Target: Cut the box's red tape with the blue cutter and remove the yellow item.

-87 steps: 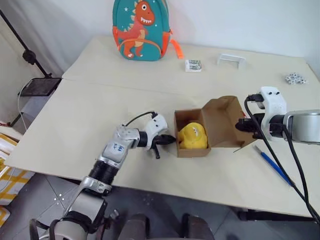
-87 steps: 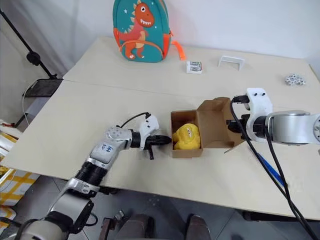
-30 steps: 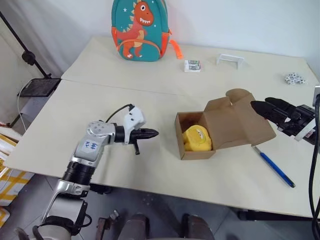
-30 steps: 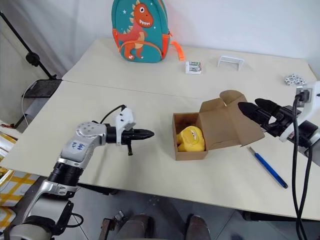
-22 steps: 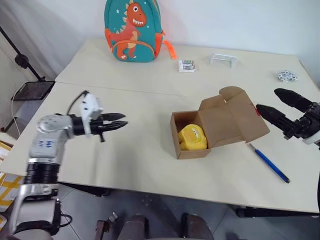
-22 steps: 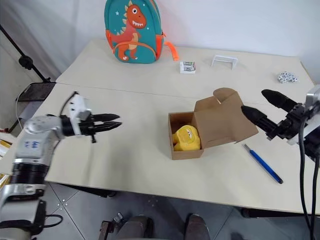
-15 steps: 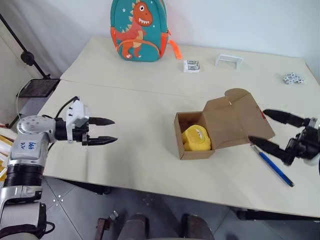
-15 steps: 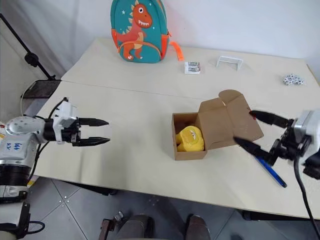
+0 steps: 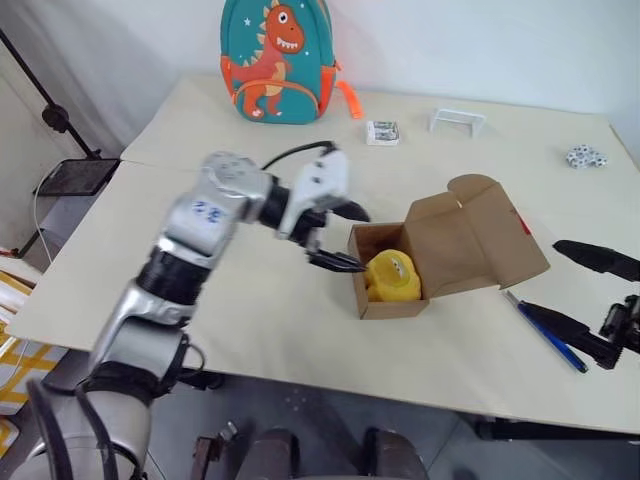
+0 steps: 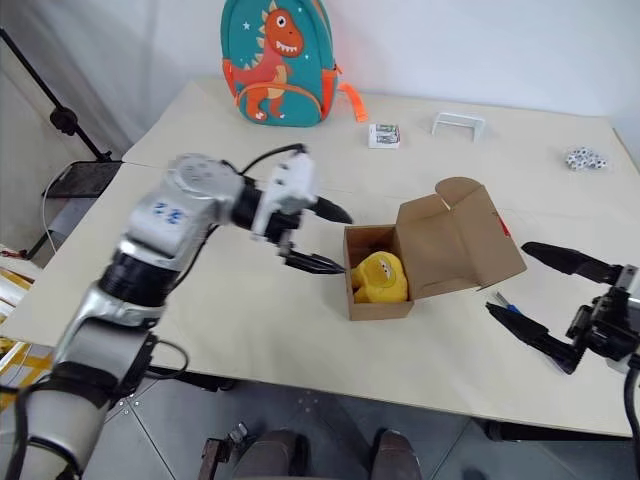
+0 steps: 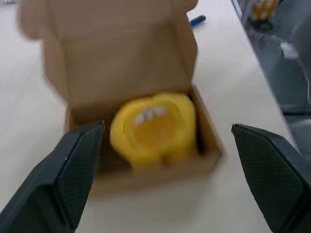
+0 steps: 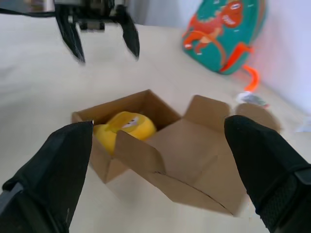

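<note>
The box (image 9: 450, 250) is matt brown cardboard with rough cut edges. The yellow item (image 9: 392, 277) in it looks soft and smooth. The table (image 9: 250, 310) is pale, matt and smooth. The cutter (image 9: 545, 330) has glossy blue plastic. The backpack (image 9: 278, 60) is teal cloth. Both grippers' fingers (image 11: 73, 174) are matt black with a finely textured face.

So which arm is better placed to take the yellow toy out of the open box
Left, probably. The left tool is open right beside the box, its fingers pointing at the yellow toy. The right tool, also open, sits off past the lid, near the blue cutter.
</note>
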Action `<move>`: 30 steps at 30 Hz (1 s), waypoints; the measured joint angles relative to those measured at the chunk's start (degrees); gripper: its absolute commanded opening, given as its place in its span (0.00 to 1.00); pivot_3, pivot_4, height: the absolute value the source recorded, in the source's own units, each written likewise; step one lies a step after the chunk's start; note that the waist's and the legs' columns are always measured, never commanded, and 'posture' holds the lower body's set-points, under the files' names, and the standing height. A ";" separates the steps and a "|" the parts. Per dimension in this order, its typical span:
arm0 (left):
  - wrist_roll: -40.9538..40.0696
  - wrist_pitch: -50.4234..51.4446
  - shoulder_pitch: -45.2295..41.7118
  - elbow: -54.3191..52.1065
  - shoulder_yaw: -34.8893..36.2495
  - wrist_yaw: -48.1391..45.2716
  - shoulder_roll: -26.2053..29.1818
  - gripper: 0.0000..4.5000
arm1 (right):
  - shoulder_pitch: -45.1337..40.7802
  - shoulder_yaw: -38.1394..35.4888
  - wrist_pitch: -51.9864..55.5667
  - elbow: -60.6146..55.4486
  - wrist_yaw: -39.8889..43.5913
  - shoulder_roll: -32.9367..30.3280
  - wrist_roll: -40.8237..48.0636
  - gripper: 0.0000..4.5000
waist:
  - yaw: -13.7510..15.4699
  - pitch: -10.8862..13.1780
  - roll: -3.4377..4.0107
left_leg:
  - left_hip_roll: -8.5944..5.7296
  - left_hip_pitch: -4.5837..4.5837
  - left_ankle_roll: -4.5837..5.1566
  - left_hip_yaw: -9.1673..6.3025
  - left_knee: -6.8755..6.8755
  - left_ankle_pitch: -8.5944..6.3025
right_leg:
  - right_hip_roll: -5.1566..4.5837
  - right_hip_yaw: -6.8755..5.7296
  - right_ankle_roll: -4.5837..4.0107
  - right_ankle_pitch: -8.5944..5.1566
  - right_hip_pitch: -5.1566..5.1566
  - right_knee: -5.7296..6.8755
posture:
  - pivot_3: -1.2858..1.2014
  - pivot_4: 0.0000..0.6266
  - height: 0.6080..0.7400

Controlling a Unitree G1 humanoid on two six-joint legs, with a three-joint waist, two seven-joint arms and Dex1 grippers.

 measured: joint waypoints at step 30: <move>13.43 -13.96 -2.02 20.17 -4.84 7.42 -15.11 0.20 | 7.41 -4.05 5.53 -9.29 -0.11 -0.53 4.70 1.00 | 1.39 0.08 -0.13 | -0.04 -0.03 0.04 0.06 0.08 0.00 | -0.04 0.07 0.00 0.00 0.03 -0.10 | 0.52 0.24 1.00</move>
